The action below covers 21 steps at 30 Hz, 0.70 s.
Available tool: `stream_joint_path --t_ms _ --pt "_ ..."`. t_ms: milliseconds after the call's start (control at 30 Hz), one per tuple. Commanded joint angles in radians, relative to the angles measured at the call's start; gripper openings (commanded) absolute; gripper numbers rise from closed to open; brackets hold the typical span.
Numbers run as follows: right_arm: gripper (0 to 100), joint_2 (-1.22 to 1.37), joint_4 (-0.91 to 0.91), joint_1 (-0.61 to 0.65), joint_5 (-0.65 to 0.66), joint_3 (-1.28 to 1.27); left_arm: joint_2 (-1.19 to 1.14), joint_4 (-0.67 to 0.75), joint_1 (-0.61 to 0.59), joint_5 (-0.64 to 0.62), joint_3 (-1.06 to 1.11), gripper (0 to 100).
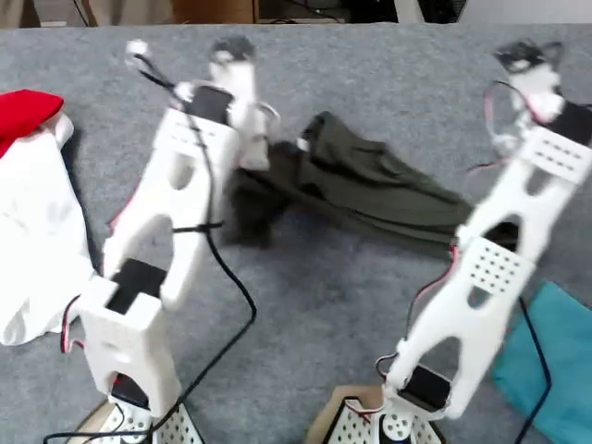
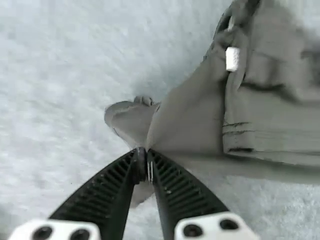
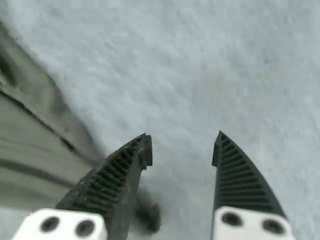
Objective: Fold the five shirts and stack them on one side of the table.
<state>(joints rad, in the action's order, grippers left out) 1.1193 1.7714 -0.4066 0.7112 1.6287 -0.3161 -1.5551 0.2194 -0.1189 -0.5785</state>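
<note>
Middle of bench [image 1: 370, 74]: olive shirt [image 1: 370, 190], rumpled, stretched out toward right side. Left tool [image 2: 144, 167]: pressed together, pinching fold of olive shirt at its left end; small white tag [image 2: 231, 58] farther along cloth. Right tool [image 3: 181, 147]: spread wide, holding nothing, above bare grey surface just beside olive shirt's edge. Left edge of bench: white shirt [image 1: 37, 231], heaped, with red shirt [image 1: 28, 106] touching its far end. Near right corner: teal shirt [image 1: 555, 361], black cable [image 1: 535, 342] across it.

Two arms [image 1: 166, 203] [image 1: 504, 250] and four shirts: olive shirt [image 1: 379, 190], white shirt [image 1: 37, 231], red shirt [image 1: 26, 109], teal shirt [image 1: 566, 338].
</note>
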Motion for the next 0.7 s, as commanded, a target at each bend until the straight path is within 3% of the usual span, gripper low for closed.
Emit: stream_joint_path --t_ms 0,200,467,667 --pt "20.8 -0.088 0.017 0.133 -0.069 0.012 0.071 -0.087 -0.095 0.063 -0.252 2" --pt "20.8 -0.136 0.015 0.392 -0.207 -0.251 0.065 -0.190 -0.173 0.133 -0.486 2" --pt "20.9 -0.183 0.011 0.708 -0.278 -0.409 0.071 -0.203 -0.144 0.153 -0.331 2" --pt "20.6 -0.182 -0.003 0.823 -0.278 -0.410 0.071 -0.204 -0.264 0.147 -0.315 2"
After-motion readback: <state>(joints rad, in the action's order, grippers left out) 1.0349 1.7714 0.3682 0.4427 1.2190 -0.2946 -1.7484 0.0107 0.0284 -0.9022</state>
